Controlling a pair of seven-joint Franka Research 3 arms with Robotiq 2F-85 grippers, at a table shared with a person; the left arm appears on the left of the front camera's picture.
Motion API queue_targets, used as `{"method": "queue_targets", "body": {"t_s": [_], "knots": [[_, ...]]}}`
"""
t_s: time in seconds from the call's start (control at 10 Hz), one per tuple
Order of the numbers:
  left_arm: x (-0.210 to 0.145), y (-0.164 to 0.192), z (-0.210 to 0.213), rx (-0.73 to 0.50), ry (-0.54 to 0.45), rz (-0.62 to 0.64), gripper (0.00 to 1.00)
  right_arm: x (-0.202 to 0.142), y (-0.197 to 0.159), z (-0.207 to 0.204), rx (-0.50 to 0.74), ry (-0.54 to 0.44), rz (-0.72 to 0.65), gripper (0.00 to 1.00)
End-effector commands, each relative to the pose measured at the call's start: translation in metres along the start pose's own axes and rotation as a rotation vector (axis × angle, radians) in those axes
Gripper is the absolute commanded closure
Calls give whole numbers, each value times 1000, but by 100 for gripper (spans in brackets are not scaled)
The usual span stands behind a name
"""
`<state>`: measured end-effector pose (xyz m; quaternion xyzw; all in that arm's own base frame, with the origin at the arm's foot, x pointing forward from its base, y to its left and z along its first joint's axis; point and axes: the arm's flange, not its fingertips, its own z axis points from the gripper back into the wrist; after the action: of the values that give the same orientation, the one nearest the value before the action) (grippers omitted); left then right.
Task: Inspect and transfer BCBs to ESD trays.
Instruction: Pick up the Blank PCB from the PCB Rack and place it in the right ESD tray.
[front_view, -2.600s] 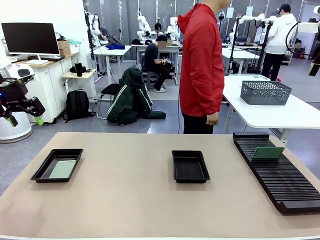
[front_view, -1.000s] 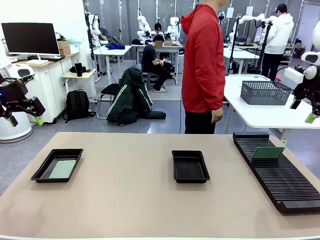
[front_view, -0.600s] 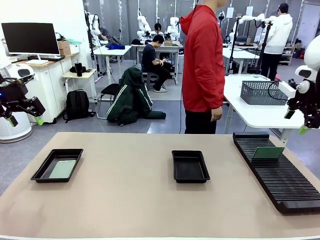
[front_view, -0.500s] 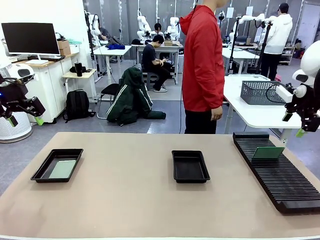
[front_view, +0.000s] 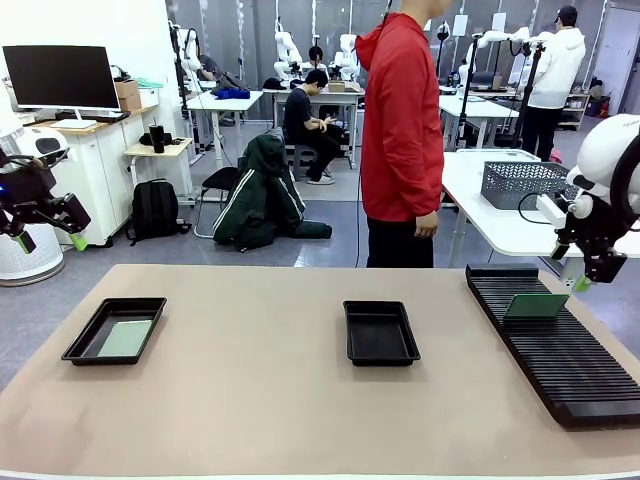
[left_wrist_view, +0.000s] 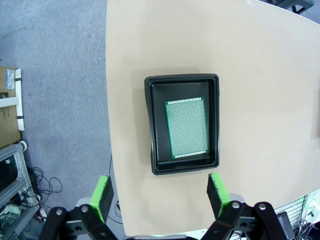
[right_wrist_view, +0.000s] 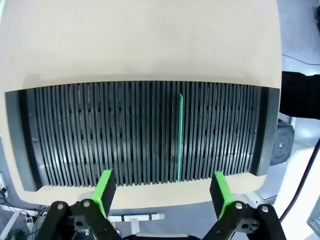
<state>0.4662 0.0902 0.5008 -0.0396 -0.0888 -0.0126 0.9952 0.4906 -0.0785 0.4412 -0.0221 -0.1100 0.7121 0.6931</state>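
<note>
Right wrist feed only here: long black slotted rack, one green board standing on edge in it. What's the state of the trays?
Observer: The left-end shallow black plastic tray holds one green speckled circuit board, lying flat.
Operator: The other one?
Observer: The matching black tray in the middle has nothing in it.
Operator: Left gripper?
Observer: The left gripper is open, gripping nothing, raised and looking down on the loaded tray.

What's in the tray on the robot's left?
One BCB lies flat on the floor of the left ESD tray, speckled face up. The floor under the board is covered.
</note>
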Motion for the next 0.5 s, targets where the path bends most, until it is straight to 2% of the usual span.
{"method": "queue_targets", "body": {"t_s": [0.0, 0.4], "knots": [[-1, 0, -1, 1, -2, 1, 0, 0, -2, -22, -17, -8, 34, 0], [-1, 0, -1, 1, -2, 1, 0, -1, -4, -55, -9, 16, 38, 0]]}}
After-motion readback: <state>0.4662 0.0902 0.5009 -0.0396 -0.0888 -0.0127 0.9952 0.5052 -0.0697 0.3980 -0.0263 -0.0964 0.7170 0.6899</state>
